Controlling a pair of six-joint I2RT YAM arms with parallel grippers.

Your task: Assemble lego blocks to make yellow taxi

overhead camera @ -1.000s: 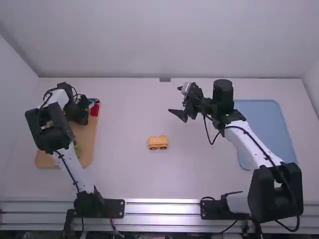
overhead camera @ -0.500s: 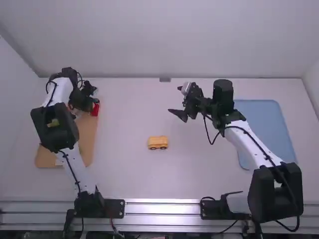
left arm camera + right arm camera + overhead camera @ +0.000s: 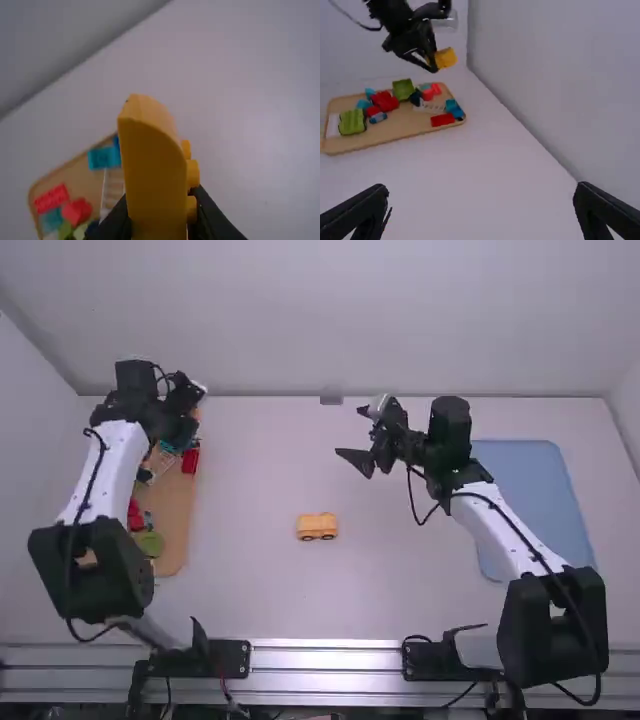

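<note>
Open bench (image 3: 240, 590) lies between the wooden tray (image 3: 174, 550) and the car (image 3: 318, 527). The right arm (image 3: 500, 525) blocks a straight pass from car to blue tray (image 3: 545, 490); the wall (image 3: 400, 340) closes the far side.

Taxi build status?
Done: yellow car body on wheels, standing mid-table.
In hand: curved yellow block, clamped in the left gripper above the tray. Right gripper open and empty.
Left: bring that block over and press it on, probably as the roof or hood. Looks partway.
</note>
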